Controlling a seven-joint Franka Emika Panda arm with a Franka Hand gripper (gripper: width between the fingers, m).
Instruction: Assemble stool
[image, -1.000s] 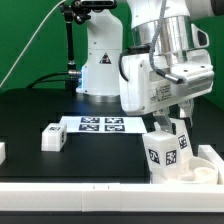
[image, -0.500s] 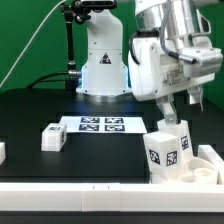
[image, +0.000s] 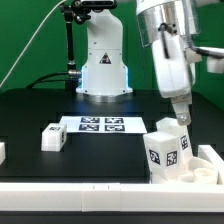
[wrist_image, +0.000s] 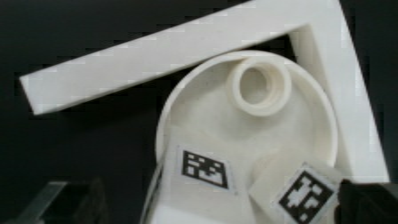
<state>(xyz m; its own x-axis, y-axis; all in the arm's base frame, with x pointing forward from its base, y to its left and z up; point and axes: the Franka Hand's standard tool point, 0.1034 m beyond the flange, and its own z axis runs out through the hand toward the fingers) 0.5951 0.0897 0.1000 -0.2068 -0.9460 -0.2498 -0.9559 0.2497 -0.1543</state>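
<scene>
Black table (image: 30, 115): one small blocky white plastic leg (image: 52, 137) lies loose at the exterior view's left. Rightward, a second tagged leg (image: 165, 150) stands on the round white rimmed seat (wrist_image: 214, 125). My hand (image: 181, 116) hangs above it, open. Fitting remains.

Marker board (image: 103, 124) on black table (image: 45, 104)

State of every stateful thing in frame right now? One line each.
Robot's two-finger gripper: above the standing legs, holding nothing; jaws open.
Round white plastic seat: flat in the white fence corner, visible socket empty.
Two white blocky tagged legs: upright on the seat.
Third white blocky leg: loose on the black table, unmounted.
</scene>
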